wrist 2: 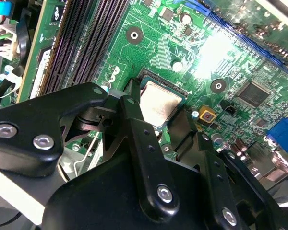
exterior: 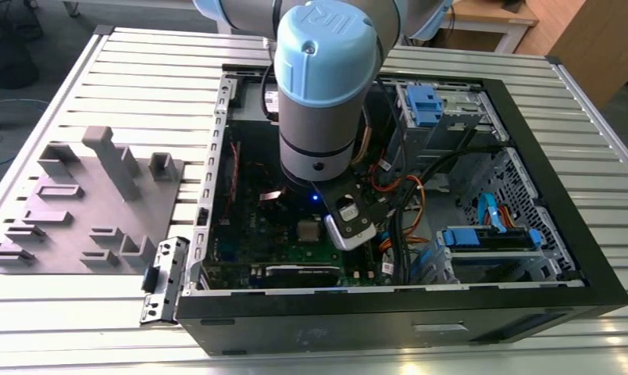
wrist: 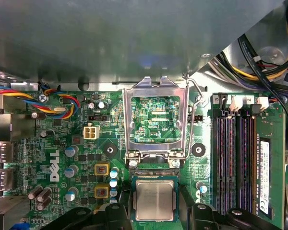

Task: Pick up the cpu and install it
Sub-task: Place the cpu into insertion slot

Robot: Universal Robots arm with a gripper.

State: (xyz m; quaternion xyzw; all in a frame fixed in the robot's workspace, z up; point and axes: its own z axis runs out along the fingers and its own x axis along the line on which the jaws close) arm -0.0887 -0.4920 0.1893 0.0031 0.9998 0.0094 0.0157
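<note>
Looking down into the case (exterior: 397, 308), the arm (exterior: 325, 78) hangs pretty much straight into it, over the green board (wrist: 53, 143). The cpu (wrist: 154, 200) is right at the socket, silvery top up and squared with the black surround.

The gripper (wrist: 156, 208) sits right over the chip, hugging two opposite edges. Honestly, I can't tell whether it's actually clamping the cpu or just sitting loose around it, because it's that close either way. It's the same story in the second wrist view: the cpu (wrist 2: 158, 108) is right at its seat and the gripper (wrist 2: 160, 103) is tight around it.

The shiny frame (wrist: 156, 120) is flipped open, hinged just beside the cpu, and you can see the board through its window. The RAM slots (wrist: 235, 158) run along near the socket on one side.

On the exterior view's left, the grey tray (exterior: 85, 203) sits on the slatted table (exterior: 137, 70) just beside the case, well apart from the gripper.
</note>
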